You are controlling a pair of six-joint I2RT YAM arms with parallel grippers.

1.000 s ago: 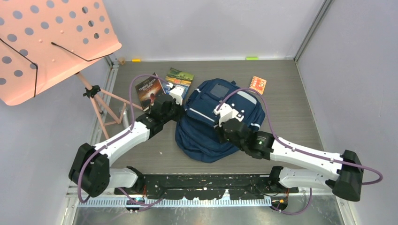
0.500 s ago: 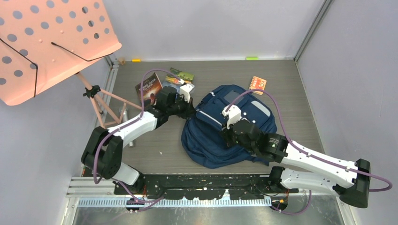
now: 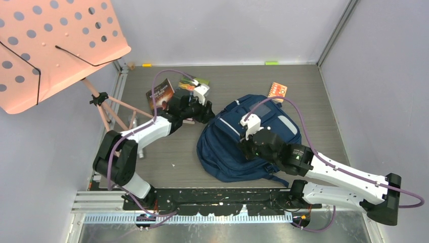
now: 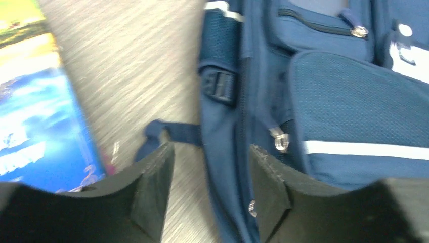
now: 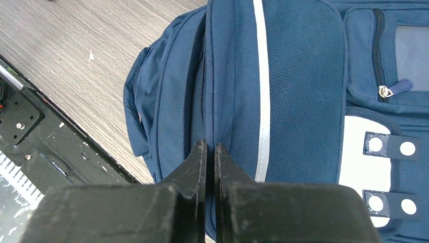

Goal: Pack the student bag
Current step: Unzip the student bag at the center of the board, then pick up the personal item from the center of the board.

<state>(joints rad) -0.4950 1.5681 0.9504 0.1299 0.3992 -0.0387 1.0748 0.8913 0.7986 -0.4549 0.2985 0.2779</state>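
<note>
navy mesh student bag point(image 3: 222, 152), white stripe; left jaws parted, right jaws pinched shut.

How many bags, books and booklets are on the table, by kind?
Bag: 1
Books: 2, a dark book and a colourful book
Booklet: 1
Total: 4
</note>
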